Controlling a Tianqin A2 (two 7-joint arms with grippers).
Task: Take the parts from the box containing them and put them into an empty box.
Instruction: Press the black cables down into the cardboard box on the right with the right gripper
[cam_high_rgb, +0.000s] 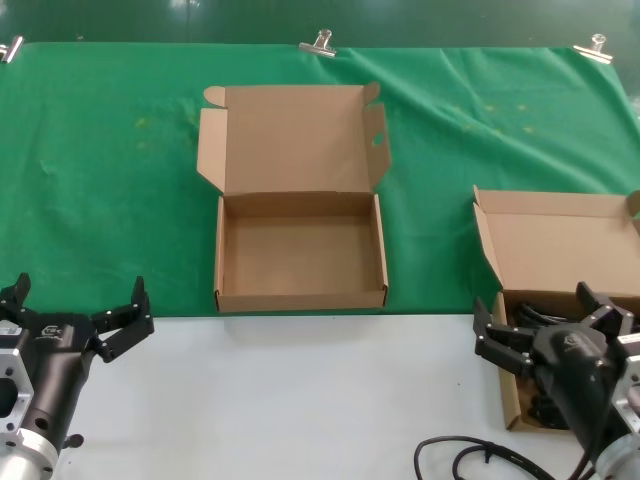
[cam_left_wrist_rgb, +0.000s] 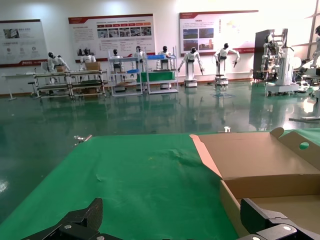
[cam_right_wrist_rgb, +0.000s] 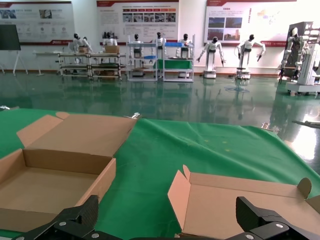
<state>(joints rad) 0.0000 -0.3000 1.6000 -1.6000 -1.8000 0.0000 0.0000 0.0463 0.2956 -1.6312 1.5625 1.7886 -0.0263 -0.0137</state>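
**A:** Where do the two boxes sit?

**B:** The empty box (cam_high_rgb: 300, 250) stands in the middle of the green cloth (cam_high_rgb: 100, 180), its tray bare and its tall lid leaning back, with ear flaps at the sides, one of them with a small cut-out hole. The box containing the parts (cam_high_rgb: 560, 240) lies well apart from it, at the robot's right, with its near end on the white table (cam_high_rgb: 300, 400) and its plain lid open.

**A:** And the parts themselves?

**B:** The parts (cam_high_rgb: 535, 312) show as black cords in the tray of that right-hand box, mostly hidden behind the arm. How many there are cannot be told.

**A:** What is the right gripper doing?

**B:** The right gripper (cam_high_rgb: 552, 315) hangs over the tray of the filled box, its fingers spread wide and nothing between them. Whether a fingertip touches the cords cannot be told.

**A:** The left one?

**B:** The left gripper (cam_high_rgb: 75, 305) waits at the near left, at the edge where the cloth meets the white table, well apart from the empty box. Its fingers are also spread and hold nothing.

**A:** Anything else on the table?

**B:** The right arm's own black cable (cam_high_rgb: 480, 458) loops in front of the white surface, and metal clips (cam_high_rgb: 318, 42) pin the cloth along its far edge.
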